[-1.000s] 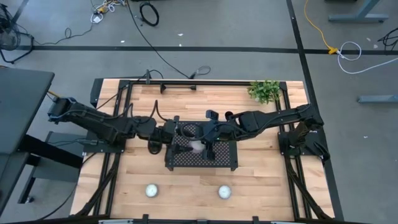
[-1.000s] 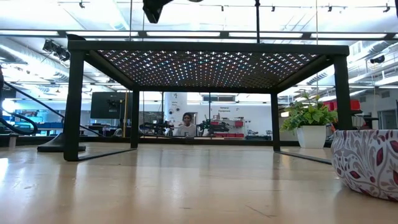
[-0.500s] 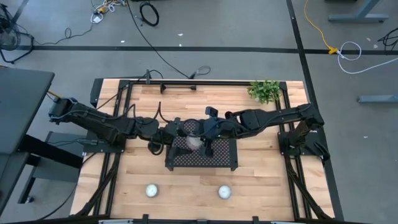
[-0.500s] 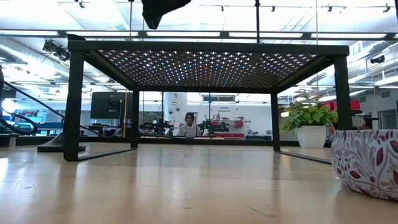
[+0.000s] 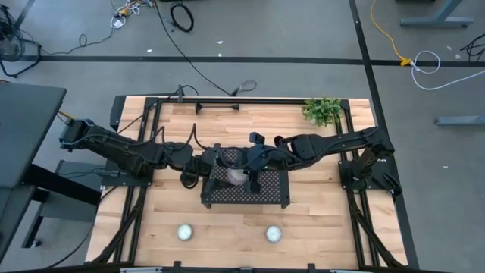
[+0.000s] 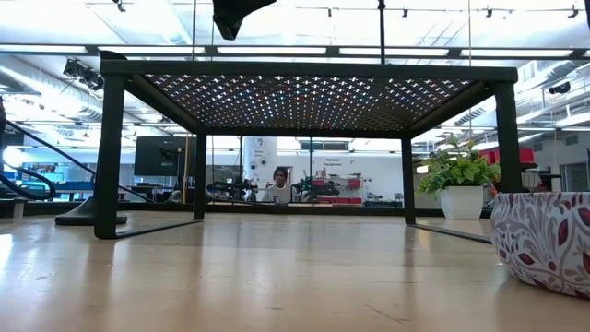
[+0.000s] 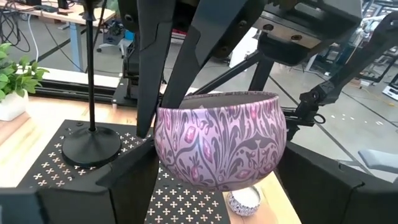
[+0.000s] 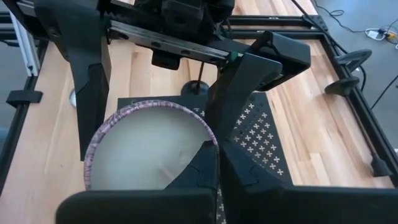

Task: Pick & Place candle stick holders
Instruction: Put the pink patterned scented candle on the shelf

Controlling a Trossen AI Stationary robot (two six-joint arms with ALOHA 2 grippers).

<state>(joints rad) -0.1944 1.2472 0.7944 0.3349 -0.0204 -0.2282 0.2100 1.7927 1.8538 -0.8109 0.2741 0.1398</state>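
One black candle stick holder stands on its round base (image 7: pixel 92 144) on the black perforated tray (image 5: pixel 246 193), beside both grippers; its base also shows in the right wrist view (image 8: pixel 198 87). Over the tray hangs a purple patterned bowl (image 7: pixel 219 142). My right gripper (image 8: pixel 214 152) is shut on the bowl's rim. My left gripper (image 7: pixel 217 186) is open, level, with one finger close on either side of the bowl (image 5: pixel 236 176). My right gripper pinches the bowl's rim (image 8: pixel 208 138), one finger inside the bowl and one outside. The fingers (image 7: pixel 152 68) slant down from above and from the table's right. The bowl sits upright, above the tray. My left gripper's fingers flank the bowl's wall; whether they touch it I cannot tell.
Two small patterned cups (image 5: pixel 184 232) (image 5: pixel 273 234) stand near the table's front edge; one looms at the right of the low view (image 6: pixel 544 242). A potted plant (image 5: pixel 323 111) stands at the far right corner. The tray stands on legs (image 6: pixel 111 157).
In the low view a dark gripper part at the top edge above the tray shows wider than a second ago; which arm it belongs to I cannot tell. The bowl stays over the tray.
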